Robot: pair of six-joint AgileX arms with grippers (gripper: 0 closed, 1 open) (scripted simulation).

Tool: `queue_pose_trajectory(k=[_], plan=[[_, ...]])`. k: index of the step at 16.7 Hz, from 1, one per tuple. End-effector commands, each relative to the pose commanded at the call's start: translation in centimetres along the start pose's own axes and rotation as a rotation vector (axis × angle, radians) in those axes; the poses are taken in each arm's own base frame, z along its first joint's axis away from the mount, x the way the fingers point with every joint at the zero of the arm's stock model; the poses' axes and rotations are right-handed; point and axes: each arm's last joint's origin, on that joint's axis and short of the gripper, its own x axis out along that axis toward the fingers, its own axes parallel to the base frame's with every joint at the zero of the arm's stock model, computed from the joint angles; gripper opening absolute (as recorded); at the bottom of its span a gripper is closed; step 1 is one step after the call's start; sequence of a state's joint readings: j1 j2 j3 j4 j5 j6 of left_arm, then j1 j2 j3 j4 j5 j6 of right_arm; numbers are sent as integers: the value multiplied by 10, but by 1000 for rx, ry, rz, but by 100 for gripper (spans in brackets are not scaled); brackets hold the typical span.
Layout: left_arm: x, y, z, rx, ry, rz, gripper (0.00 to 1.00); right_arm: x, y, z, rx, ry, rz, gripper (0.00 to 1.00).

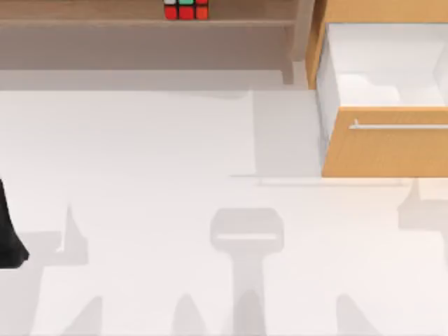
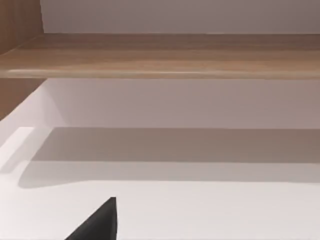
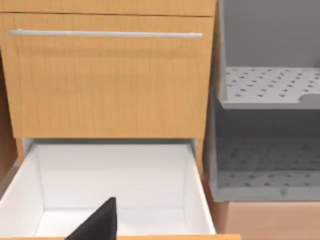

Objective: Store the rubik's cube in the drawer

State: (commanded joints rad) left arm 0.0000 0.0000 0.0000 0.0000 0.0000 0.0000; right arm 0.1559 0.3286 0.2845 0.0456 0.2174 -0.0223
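While the drawer [image 1: 383,150] is standing pulled open at far right, ready to receive it, the cube [image 1: 186,9] is sitting on the far shelf [image 1: 84,21], and neither gripper's grip state is discernible.

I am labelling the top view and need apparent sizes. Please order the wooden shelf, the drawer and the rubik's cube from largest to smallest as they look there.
1. wooden shelf, spanning most of the far edge.
2. drawer, pulled open; cut by the picture's right edge.
3. rubik's cube, far smaller, on the shelf.
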Motion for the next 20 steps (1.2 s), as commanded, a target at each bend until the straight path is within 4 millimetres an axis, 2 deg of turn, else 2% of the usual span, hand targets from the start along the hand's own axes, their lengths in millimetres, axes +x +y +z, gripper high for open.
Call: queue_pose_trajectory(k=[3,5,8,10,12,14,17,20], plan=[[0,0,0,0,0,0,100,27,17,48,-15,1,-32,100],[0,0,0,0,0,0,100,52,38,78,-23,-3,-52,100],[0,0,0,0,0,0,100,99,85,111,-36,-6,-76,100],[0,0,0,0,0,0,100,131,127,120,-44,-4,-84,100],[0,0,0,0,0,0,100,161,175,115,-51,1,-85,100],[0,0,0,0,0,0,100,186,224,99,-57,6,-79,100],[0,0,0,0,0,0,100,212,288,59,-56,14,-61,100],[0,0,0,0,0,0,100,225,335,17,-45,16,-35,100]])
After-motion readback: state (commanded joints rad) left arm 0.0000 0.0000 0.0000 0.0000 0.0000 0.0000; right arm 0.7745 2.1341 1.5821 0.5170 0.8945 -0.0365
